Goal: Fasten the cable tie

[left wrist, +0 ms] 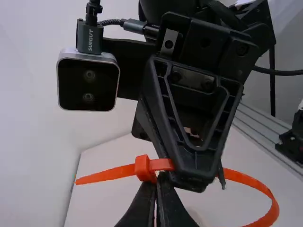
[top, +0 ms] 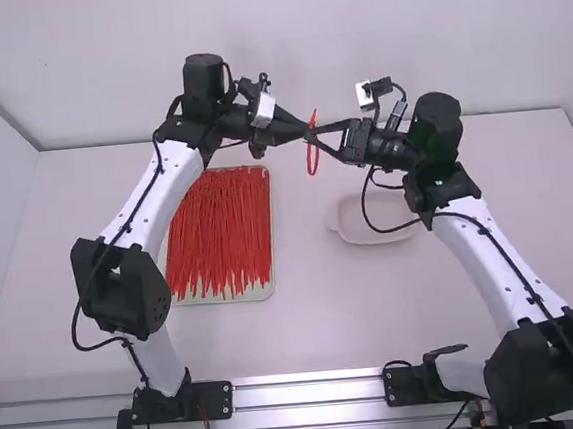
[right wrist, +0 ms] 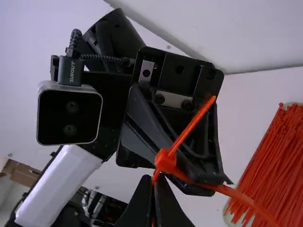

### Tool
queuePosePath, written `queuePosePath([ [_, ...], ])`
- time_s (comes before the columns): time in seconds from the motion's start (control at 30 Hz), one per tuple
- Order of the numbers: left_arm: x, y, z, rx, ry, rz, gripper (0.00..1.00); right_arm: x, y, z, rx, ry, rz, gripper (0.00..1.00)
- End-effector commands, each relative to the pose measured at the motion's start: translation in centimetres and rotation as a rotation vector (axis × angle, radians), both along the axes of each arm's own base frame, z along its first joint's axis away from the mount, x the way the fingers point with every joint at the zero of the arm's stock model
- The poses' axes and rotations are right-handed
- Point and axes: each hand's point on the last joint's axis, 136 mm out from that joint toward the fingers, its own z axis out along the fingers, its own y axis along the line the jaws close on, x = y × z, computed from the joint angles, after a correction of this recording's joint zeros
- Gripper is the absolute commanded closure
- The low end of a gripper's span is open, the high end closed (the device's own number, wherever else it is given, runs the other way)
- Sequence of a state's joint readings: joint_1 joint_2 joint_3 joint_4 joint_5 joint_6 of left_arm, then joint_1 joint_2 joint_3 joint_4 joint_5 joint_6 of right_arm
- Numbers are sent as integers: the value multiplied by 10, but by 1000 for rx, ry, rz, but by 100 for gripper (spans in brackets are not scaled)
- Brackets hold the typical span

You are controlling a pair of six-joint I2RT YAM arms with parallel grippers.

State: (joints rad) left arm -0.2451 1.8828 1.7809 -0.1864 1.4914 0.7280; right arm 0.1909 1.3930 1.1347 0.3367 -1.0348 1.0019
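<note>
The left pincer (left wrist: 156, 189) and right pincer (right wrist: 152, 191) are both clenched on 1 looped orange cable tie (left wrist: 144, 168).

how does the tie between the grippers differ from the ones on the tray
The held tie is a loop, tail through its head; the tray ties lie straight. The held tie hangs in the air, pinched by the left gripper and right gripper; the tray ties rest piled. Both are orange-red.

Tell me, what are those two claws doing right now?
Left gripper, right gripper: both shut on cable tie. Tie looped, held above table. Nothing blocking.
</note>
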Motion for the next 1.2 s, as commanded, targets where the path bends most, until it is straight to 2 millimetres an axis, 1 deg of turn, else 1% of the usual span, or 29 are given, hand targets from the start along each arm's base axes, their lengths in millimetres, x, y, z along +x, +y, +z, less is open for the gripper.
queuePosePath([
  [0.0, -22, -3, 9, -35, -18, -92, 98, 16, -16, 14, 18, -22, -76, 100],
  [0.13, -19, 0, 10, -36, -25, -83, 98, 16, -16, 9, 13, 9, -73, 100],
  [0.23, -19, -1, 11, -37, -30, -85, 98, 12, -15, 9, 7, -8, -50, 100],
  [0.33, -15, -1, 10, -30, -36, -63, 98, 7, -13, 9, 7, -7, -20, 84],
  [0.47, -12, 2, 9, -28, -35, -51, 98, 2, -16, 10, 8, -8, 13, 72],
  [0.5, -13, 2, 10, -30, -34, -55, 98, 2, -17, 10, 9, -5, 15, 64],
  [0.57, -17, 1, 11, -36, -32, -75, 98, 2, -19, 9, 9, -3, 22, 56],
  [0.63, -16, 3, 11, -35, -19, -74, 98, 1, -21, 9, 9, -2, 24, 54],
  [0.87, -24, -8, 11, -32, -6, -104, 98, 3, -23, 9, 14, 11, 15, 50],
  [0.93, -24, -8, 10, -31, 0, -104, 98, 3, -23, 9, 14, 11, 15, 51],
  [1.0, -29, -12, 9, -29, 9, -117, 98, 3, -23, 10, 15, 8, 15, 51],
  [1.03, -29, -13, 9, -27, 13, -118, 98, 3, -23, 10, 14, 8, 15, 51],
  [1.17, -31, -16, 7, -18, 36, -118, 98, 3, -23, 10, 15, 9, 15, 62],
])
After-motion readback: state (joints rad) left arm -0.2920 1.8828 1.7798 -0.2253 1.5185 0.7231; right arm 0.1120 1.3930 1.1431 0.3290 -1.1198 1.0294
